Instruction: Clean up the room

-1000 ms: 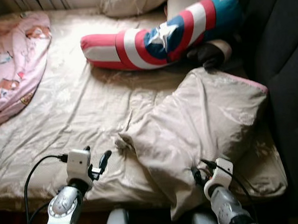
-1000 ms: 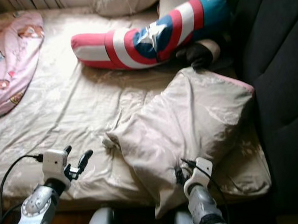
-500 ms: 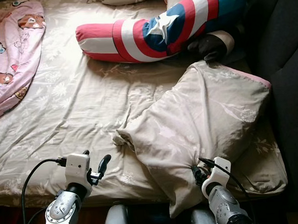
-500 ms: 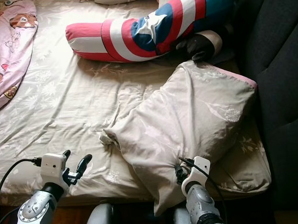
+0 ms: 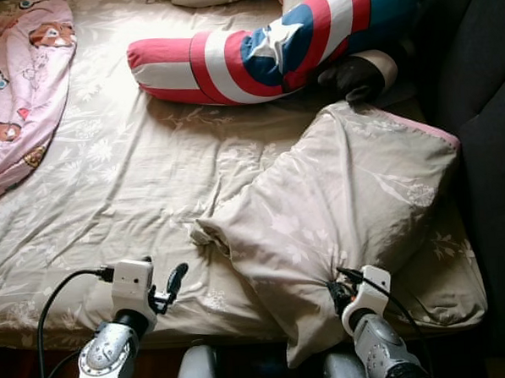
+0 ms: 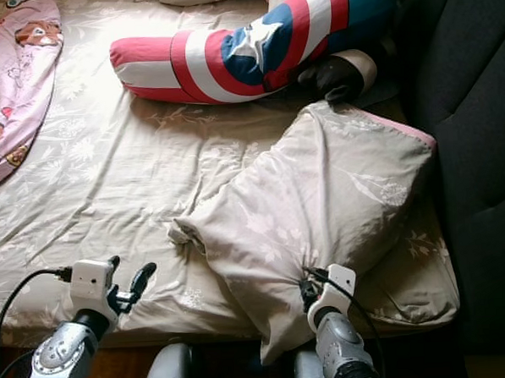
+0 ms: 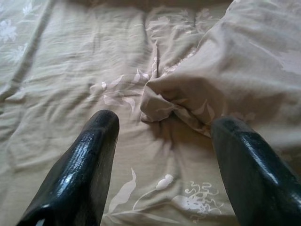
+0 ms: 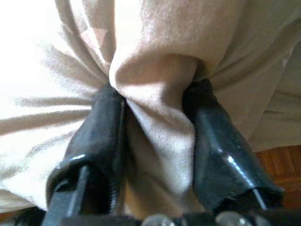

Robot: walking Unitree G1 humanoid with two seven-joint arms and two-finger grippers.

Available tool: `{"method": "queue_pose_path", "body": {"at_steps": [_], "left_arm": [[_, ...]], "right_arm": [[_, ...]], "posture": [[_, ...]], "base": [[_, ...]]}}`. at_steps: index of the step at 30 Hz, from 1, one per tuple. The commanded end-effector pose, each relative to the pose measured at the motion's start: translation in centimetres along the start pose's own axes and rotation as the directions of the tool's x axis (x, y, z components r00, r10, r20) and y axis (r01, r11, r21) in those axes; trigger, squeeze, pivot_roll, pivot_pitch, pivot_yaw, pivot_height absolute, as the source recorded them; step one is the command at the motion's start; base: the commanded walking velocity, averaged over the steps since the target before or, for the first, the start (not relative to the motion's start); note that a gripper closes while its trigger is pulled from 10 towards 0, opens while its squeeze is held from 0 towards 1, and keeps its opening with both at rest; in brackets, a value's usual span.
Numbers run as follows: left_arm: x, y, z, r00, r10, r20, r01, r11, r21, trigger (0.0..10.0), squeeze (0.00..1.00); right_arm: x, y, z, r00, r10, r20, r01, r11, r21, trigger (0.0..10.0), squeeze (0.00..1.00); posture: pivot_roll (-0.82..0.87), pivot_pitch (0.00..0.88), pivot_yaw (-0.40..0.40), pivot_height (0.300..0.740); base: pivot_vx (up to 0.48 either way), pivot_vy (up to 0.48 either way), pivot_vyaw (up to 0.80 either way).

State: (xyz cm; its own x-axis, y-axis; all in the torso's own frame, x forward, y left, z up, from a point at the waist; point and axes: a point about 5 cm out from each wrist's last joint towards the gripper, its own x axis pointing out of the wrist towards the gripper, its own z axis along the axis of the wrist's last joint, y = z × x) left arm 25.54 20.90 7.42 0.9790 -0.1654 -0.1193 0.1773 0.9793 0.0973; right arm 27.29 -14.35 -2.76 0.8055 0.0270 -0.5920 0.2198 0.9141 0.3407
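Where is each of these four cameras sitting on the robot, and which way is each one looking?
Left eye: on the head, looking down at the bed; both silver arms show at the bottom.
Right eye: beside it, the same scene, including the striped cushion.
Left wrist: on the left arm, looking along the open left gripper toward a pillow corner.
Right wrist: on the right arm; the right gripper pinches pillow fabric.
Shared: all four views show the pillow.

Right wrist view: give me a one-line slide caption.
Right gripper pinches a bunched fold of the beige pillow between its black fingers.
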Motion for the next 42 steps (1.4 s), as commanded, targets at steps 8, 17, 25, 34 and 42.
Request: {"method": "queue_pose_path", "body": {"at_steps": [8, 17, 25, 34, 42], "left_arm": [[0.1, -0.1, -0.6, 0.999, -0.006, -0.033, 0.006, 1.000, 0.009, 10.0, 0.00], [1.1, -0.5, -0.6, 0.999, -0.018, -0.032, 0.018, 1.000, 0.001, 10.0, 0.00], [1.7, -0.3, -0.9, 0.999, -0.015, -0.040, 0.014, 1.000, -0.004, 10.0, 0.00], [2.1, -0.6, -1.2, 0.999, -0.021, -0.040, 0.021, 1.000, -0.009, 10.0, 0.00], [2.3, -0.6, -1.2, 0.999, -0.025, -0.035, 0.025, 1.000, -0.006, 10.0, 0.00]], "right_arm": [[-0.5, -0.9, -2.1, 0.994, -0.061, -0.090, 0.062, 0.998, 0.007, 0.0, 0.00], [-0.6, -4.8, 1.1, 0.965, -0.261, 0.018, 0.261, 0.965, -0.007, 0.0, 0.00], [-2.2, -10.6, 6.9, 0.854, -0.467, 0.228, 0.482, 0.876, -0.010, 0.0, 0.00], [-4.5, -14.3, 12.2, 0.717, -0.587, 0.377, 0.629, 0.778, 0.015, 0.0, 0.00], [-7.1, -18.3, 13.9, 0.603, -0.697, 0.387, 0.742, 0.669, 0.048, 0.0, 0.00]], "posture": [[0.14, 0.288, 0.032, 0.664], [0.11, 0.258, 0.032, 0.664], [0.06, 0.232, 0.022, 0.664], [0.04, 0.212, 0.024, 0.664], [0.04, 0.201, 0.029, 0.664]], "base": [[0.000, 0.000, 0.00], [0.000, 0.000, 0.00], [0.000, 0.000, 0.00], [0.000, 0.000, 0.00], [0.000, 0.000, 0.00]]}}
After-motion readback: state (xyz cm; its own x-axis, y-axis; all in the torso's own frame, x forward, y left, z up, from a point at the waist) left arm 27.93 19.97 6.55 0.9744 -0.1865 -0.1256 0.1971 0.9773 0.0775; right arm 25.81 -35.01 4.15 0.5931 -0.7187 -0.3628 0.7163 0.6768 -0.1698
